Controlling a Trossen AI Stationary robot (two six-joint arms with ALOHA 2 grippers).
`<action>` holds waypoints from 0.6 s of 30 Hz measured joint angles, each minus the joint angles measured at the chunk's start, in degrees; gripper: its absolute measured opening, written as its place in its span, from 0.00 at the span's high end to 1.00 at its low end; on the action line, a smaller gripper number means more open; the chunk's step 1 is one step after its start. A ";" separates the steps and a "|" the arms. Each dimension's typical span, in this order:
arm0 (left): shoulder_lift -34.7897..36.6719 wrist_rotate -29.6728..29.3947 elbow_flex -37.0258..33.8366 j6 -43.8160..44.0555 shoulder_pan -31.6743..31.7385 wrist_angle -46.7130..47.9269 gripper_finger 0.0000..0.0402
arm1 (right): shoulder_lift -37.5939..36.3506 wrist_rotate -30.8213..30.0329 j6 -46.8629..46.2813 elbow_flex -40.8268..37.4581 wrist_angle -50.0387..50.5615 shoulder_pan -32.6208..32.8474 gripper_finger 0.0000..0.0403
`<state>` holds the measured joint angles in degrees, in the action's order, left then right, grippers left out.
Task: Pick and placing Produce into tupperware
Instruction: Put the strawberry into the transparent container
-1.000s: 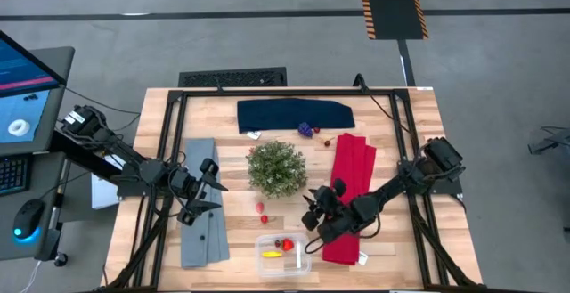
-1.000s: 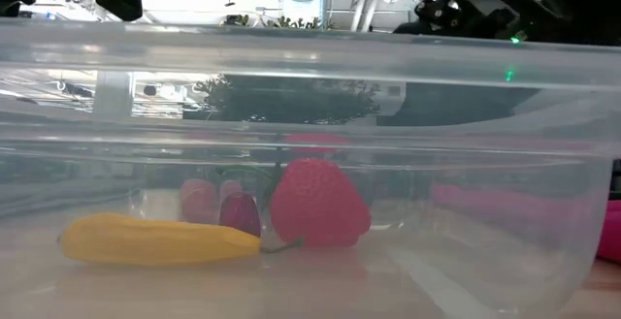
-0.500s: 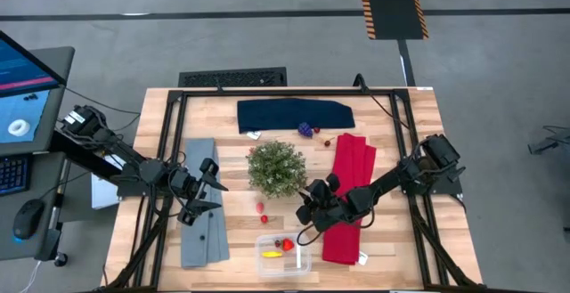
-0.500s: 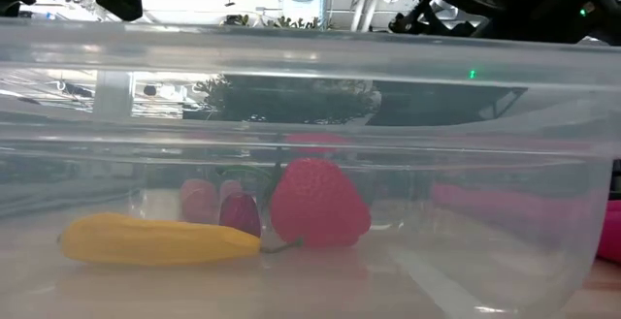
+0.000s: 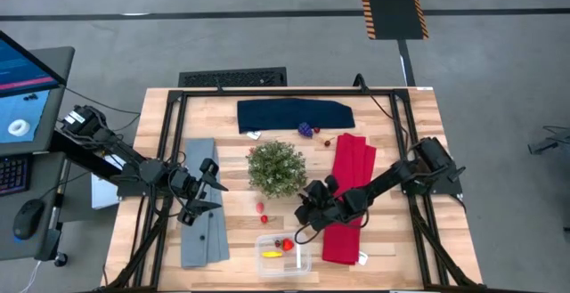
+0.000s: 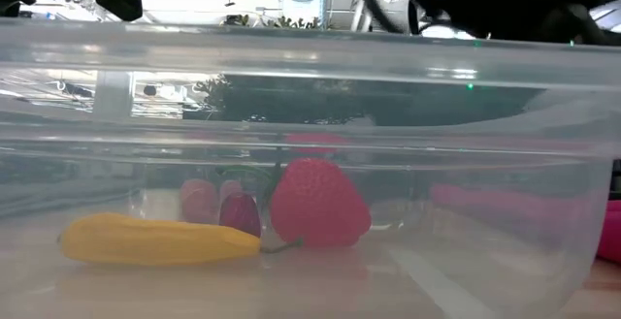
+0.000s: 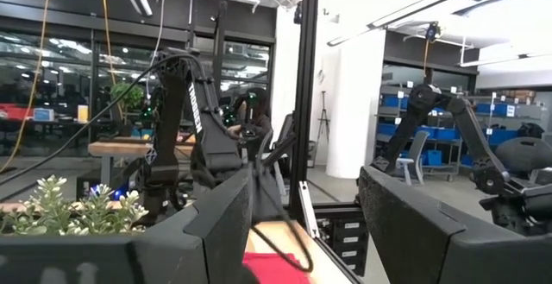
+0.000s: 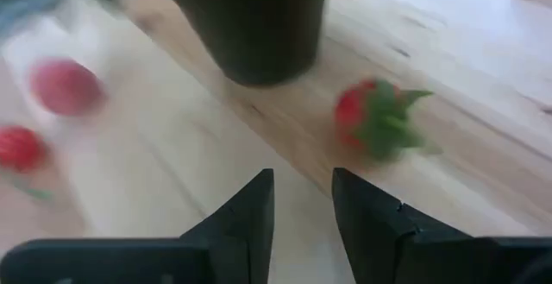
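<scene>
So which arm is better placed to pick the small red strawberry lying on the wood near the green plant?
The right arm. Its gripper hovers beside that small red strawberry, fingers slightly apart and empty. The left gripper waits farther away over the folded grey cloth.

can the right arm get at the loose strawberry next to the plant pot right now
Probably yes. The right gripper hangs near the strawberry, jaws open and empty, bare wood between them. The pot stands close beside it, so approach may be tight.

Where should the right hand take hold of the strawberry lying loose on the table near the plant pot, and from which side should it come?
Probably across the red body of the strawberry, not the leafy green cap, which looks thin and floppy. It lies on its side on the bare wood beside the dark pot, so the right hand would best come down from above, fingers on the two red flanks.
</scene>
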<state>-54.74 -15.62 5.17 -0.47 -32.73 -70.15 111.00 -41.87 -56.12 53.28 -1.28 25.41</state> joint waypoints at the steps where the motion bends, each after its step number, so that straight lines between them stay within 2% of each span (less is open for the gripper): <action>1: 0.00 0.00 0.00 0.00 -0.02 0.00 0.49 | -0.02 0.00 0.02 0.06 -0.13 0.00 0.65; 10: 0.00 0.02 0.02 0.00 0.00 0.00 0.49 | 0.09 -0.15 2.35 -0.11 0.81 -0.13 0.72; 18: 0.00 0.04 0.02 0.00 -0.02 0.22 0.49 | 0.09 0.74 4.89 -0.11 4.61 -0.44 0.70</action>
<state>-54.74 -15.57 5.19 -0.47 -32.75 -69.93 111.09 -41.13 -51.23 53.17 3.33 24.97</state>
